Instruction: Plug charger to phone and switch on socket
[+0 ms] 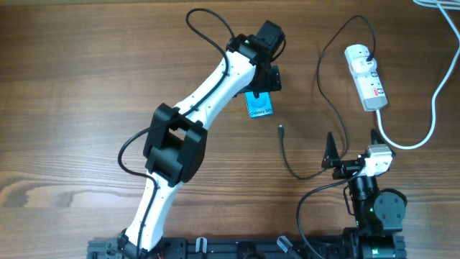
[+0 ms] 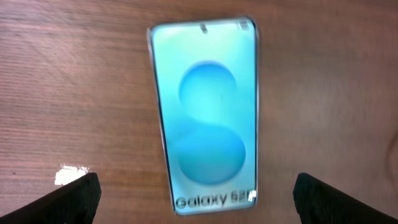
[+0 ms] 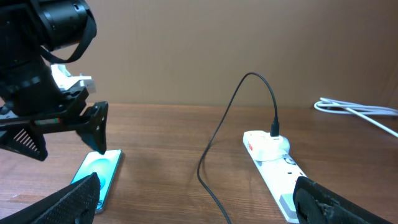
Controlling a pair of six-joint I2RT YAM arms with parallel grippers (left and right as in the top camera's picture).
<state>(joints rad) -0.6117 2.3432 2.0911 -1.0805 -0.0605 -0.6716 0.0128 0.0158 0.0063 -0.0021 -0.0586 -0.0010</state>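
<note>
The phone (image 1: pixel 260 106) lies flat on the wooden table, cyan screen up, with its "Galaxy S25" text at the near end in the left wrist view (image 2: pixel 205 118). My left gripper (image 1: pixel 264 83) hovers over its far end, open, with the fingers (image 2: pixel 68 199) well clear of both sides. The charger cable (image 1: pixel 338 108) runs from its white plug head (image 1: pixel 357 54), seated in the socket (image 1: pixel 365 75), down to a loose black tip (image 1: pixel 281 129) right of the phone. My right gripper (image 1: pixel 332 160) is open and empty near the cable's low loop, between the phone (image 3: pixel 99 174) and the socket (image 3: pixel 280 168).
The socket's thick white cord (image 1: pixel 431 108) loops off to the right edge of the table. The left arm (image 1: pixel 201 101) stretches diagonally across the middle. Bare wood lies left of the phone.
</note>
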